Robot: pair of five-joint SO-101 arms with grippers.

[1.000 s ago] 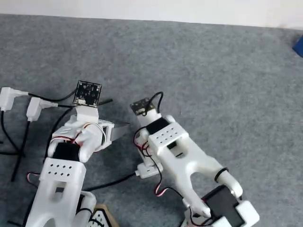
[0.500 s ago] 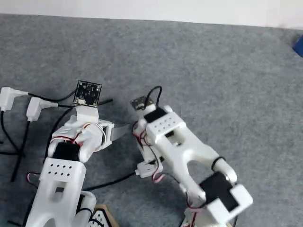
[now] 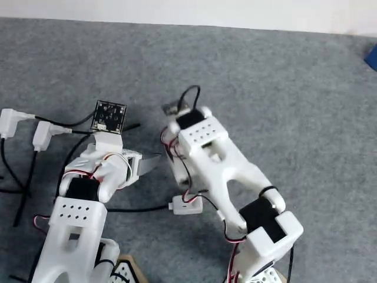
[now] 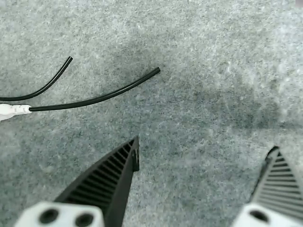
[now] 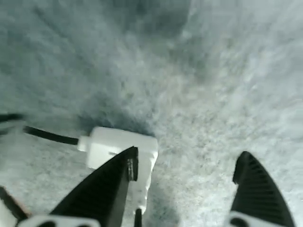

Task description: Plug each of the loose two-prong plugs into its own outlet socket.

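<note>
A white outlet socket on a black cable, with a plug in it, lies on the grey carpet beside the right arm (image 3: 206, 150). The right wrist view has that white socket (image 5: 122, 147) just past one fingertip of my open right gripper (image 5: 188, 155), which holds nothing. Two more white plugs (image 3: 9, 120) (image 3: 42, 135) with black cables lie at the far left. My left gripper (image 4: 205, 146) hangs open over bare carpet, its grey finger (image 3: 147, 163) near the table's middle. Two loose black cable ends (image 4: 157, 71) (image 4: 69, 59) lie ahead of it.
Black cables (image 3: 23, 177) trail over the carpet at the left edge. A blue object (image 3: 371, 58) pokes in at the right edge. Open carpet stretches across the back and right of the table.
The right arm has swung its wrist toward the back of the table; the white socket still lies beside the arm. The left arm has not moved.
</note>
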